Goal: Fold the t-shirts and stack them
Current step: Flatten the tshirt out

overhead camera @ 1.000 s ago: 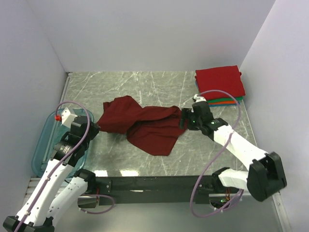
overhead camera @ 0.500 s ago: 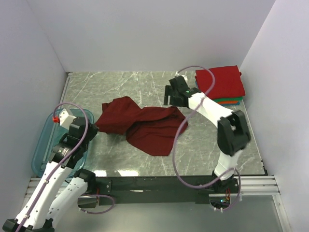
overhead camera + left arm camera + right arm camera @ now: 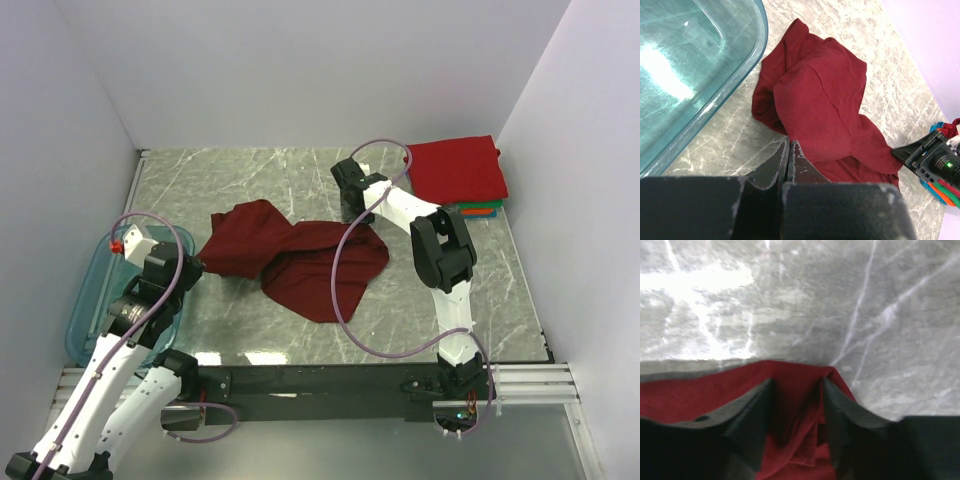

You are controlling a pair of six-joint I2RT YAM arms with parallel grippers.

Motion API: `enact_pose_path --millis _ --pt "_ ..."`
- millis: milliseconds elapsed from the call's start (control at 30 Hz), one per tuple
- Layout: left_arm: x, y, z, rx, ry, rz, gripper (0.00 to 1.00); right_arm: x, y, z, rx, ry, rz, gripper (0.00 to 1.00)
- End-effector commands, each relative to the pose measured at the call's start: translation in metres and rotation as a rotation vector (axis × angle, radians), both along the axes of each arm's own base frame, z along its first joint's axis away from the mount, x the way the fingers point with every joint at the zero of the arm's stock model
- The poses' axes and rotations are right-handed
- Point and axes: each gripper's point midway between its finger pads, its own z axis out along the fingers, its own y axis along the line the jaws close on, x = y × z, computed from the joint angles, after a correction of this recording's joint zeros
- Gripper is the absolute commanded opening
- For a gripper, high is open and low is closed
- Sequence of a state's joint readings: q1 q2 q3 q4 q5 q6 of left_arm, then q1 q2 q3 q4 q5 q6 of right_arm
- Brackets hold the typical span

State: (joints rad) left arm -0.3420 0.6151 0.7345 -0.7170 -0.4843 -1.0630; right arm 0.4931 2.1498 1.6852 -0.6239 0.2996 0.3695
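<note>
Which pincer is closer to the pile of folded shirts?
The right pincer: it is just left of the pile; the left pincer is far across, beside the teal bin.

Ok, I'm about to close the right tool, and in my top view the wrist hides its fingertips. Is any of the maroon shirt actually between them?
Observer: Yes. In the right wrist view, a corner of the maroon shirt pokes up between the fingers of the right tool. The jaws stand apart on either side of it, with bare table beyond.
Operator: Good. And the left tool, has it got cloth?
Observer: In the left wrist view, the left tool is shut, with its tips right at the shirt's near edge. I cannot tell whether they pinch any cloth.
</note>
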Motion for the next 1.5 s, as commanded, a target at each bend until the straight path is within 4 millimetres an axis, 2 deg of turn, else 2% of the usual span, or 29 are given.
enact_pose_path --millis 0,100,267,300,333,367,400,467,533,567,633,667,700,767,800,867,900,967,1000,1033,1067,1100,1133,1233,1267,1333,1367,1433,1467 --pt "0.003 0.001 0.004 0.001 -0.029 0.004 0.01 0.005 -0.009 0.006 -0.054 -0.017 -0.033 0.49" --pt "0.003 0.001 0.005 0.002 -0.031 0.007 0.01 0.002 -0.014 0.003 -0.069 -0.016 -0.062 0.42" --pt "0.003 0.002 0.005 0.003 -0.029 0.011 0.01 0.004 -0.019 0.014 -0.072 -0.054 -0.091 0.29" --pt "0.003 0.002 0.005 0.004 -0.026 0.012 0.01 0.003 -0.02 0.015 -0.075 -0.058 -0.096 0.17" --pt "0.003 0.003 0.006 0.004 -0.03 0.017 0.01 0.003 -0.021 0.018 -0.074 -0.063 -0.1 0.12" --pt "0.002 0.003 0.005 0.005 -0.027 0.015 0.01 0.002 -0.023 0.018 -0.077 -0.067 -0.113 0.03" --pt "0.002 0.004 0.006 0.005 -0.032 0.018 0.01 0.001 -0.024 0.02 -0.077 -0.07 -0.12 0.0" --pt "0.001 0.004 0.009 0.002 -0.042 0.017 0.01 -0.002 -0.029 0.028 -0.079 -0.088 -0.143 0.0" --pt "0.002 0.003 0.016 -0.001 -0.061 0.011 0.01 -0.002 -0.03 0.045 -0.063 -0.128 -0.157 0.0" --pt "0.003 0.003 0.024 -0.004 -0.081 0.007 0.01 -0.004 -0.034 0.049 -0.062 -0.14 -0.167 0.0" --pt "0.003 0.004 0.036 -0.01 -0.109 0.011 0.01 -0.006 -0.036 0.075 -0.029 -0.196 -0.186 0.0" --pt "0.004 0.004 0.05 -0.016 -0.142 0.014 0.01 -0.01 -0.038 0.082 -0.021 -0.209 -0.193 0.0" --pt "0.005 0.004 0.06 -0.024 -0.169 0.015 0.01 -0.012 -0.04 0.109 0.013 -0.266 -0.204 0.0" --pt "0.006 0.003 0.087 -0.041 -0.241 0.007 0.01 -0.019 -0.045 0.13 0.048 -0.312 -0.216 0.0" --pt "0.006 0.003 0.096 -0.047 -0.268 0.002 0.01 -0.027 -0.05 0.162 0.086 -0.377 -0.225 0.0" --pt "0.006 0.001 0.128 -0.061 -0.357 -0.019 0.01 -0.037 -0.055 0.189 0.116 -0.434 -0.211 0.0" --pt "0.005 -0.002 0.138 -0.071 -0.385 -0.04 0.01 -0.049 -0.06 0.218 0.152 -0.488 -0.207 0.0" --pt "0.001 -0.003 0.169 -0.089 -0.467 -0.053 0.01 -0.064 -0.066 0.243 0.17 -0.527 -0.199 0.0" --pt "-0.002 -0.002 0.18 -0.095 -0.497 -0.055 0.01 -0.077 -0.073 0.266 0.198 -0.576 -0.202 0.0" --pt "-0.005 -0.001 0.192 -0.099 -0.526 -0.057 0.01 -0.085 -0.078 0.278 0.209 -0.6 -0.208 0.0" --pt "-0.013 0.002 0.215 -0.104 -0.582 -0.058 0.01 -0.094 -0.081 0.288 0.228 -0.616 -0.204 0.0" --pt "-0.018 0.003 0.228 -0.109 -0.617 -0.063 0.01 -0.109 -0.087 0.31 0.27 -0.667 -0.196 0.0" --pt "-0.027 0.004 0.253 -0.112 -0.684 -0.08 0.01 -0.119 -0.087 0.321 0.297 -0.678 -0.169 0.0" --pt "-0.047 0.0 0.291 -0.119 -0.792 -0.144 0.01 -0.153 -0.093 0.362 0.395 -0.756 -0.123 0.0" --pt "-0.06 0.002 0.316 -0.119 -0.857 -0.159 0.01 -0.165 -0.09 0.376 0.443 -0.774 -0.082 0.0" --pt "-0.071 -0.001 0.336 -0.106 -0.907 -0.203 0.01 -0.194 -0.098 0.413 0.523 -0.862 -0.036 0.0" --pt "-0.084 0.0 0.354 -0.113 -0.955 -0.215 0.01 -0.204 -0.1 0.425 0.551 -0.892 -0.016 0.0" --pt "-0.095 -0.003 0.372 -0.111 -0.997 -0.252 0.01 -0.233 -0.104 0.451 0.62 -0.957 0.055 0.0" --pt "-0.108 -0.005 0.389 -0.112 -1.043 -0.286 0.01 -0.246 -0.106 0.466 0.647 -0.99 0.08 0.0"
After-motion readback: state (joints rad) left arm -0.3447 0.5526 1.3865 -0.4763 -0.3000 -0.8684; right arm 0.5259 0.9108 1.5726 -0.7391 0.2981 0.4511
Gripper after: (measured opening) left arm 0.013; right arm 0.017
